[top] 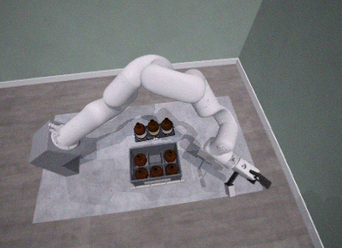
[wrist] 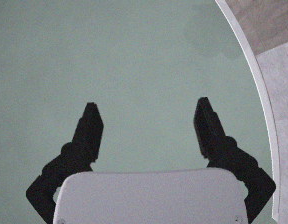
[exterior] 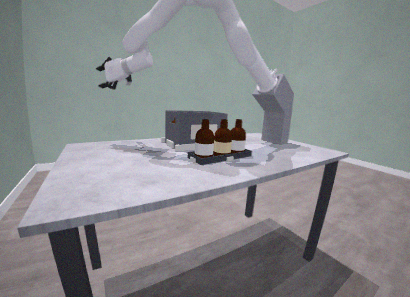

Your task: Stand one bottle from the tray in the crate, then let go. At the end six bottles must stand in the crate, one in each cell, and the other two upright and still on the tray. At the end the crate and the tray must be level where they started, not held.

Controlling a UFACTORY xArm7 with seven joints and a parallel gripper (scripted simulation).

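Observation:
A grey crate [top: 155, 164] sits on the table and holds several brown bottles; its middle back cell [top: 155, 159] is empty. Behind it a dark tray [top: 153, 137] carries three brown bottles in a row: left [top: 139, 130], middle [top: 153, 128], right [top: 167, 126]. The tray with its three bottles also shows in the exterior view [exterior: 220, 156], in front of the crate [exterior: 195, 125]. My gripper [top: 248, 178] is open and empty, high above the table's edge and well off to one side of the crate. It points at the green wall in the wrist view [wrist: 148, 125].
The arm's grey base [top: 56, 151] stands at the table's far end from the gripper. The green wall [top: 300, 74] is close behind the gripper's side of the table.

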